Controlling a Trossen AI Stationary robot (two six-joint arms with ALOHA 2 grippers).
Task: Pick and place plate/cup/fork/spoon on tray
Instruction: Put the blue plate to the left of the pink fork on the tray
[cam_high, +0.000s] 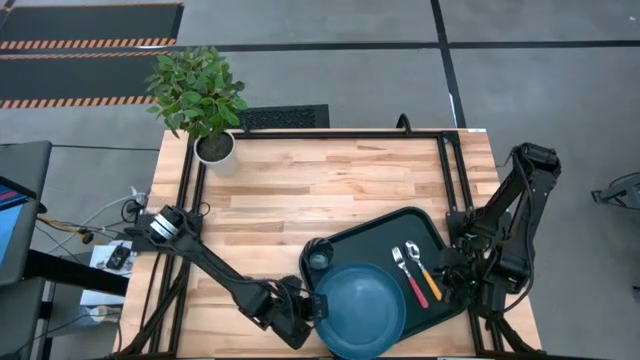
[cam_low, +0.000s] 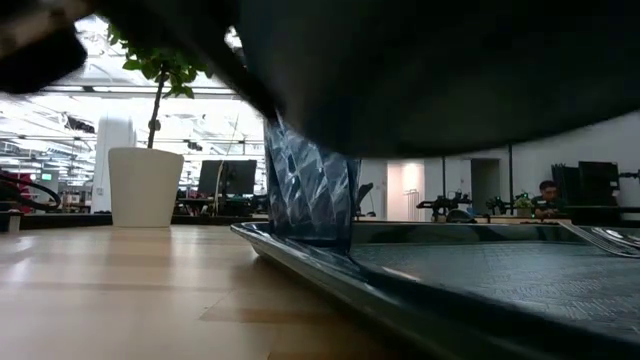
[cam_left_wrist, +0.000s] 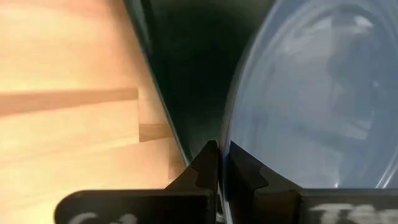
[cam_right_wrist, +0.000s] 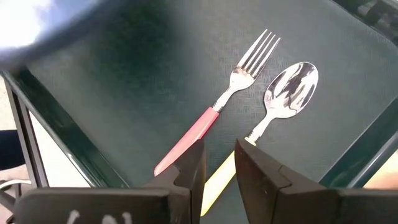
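Left hand (cam_left_wrist: 222, 163) pinches the plate (cam_left_wrist: 311, 93) rim over the tray (cam_high: 425, 225).

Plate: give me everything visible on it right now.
The plate is a large round dark teal-blue dish with a raised rim and a smooth, glossy surface like plastic. It sits over the near left part of the tray, its edge reaching past the tray's near rim. The left gripper is shut on its left rim, one finger on each side in the left wrist view. The cup stands just behind it, and the fork lies to its right. It is held raised above the tray.
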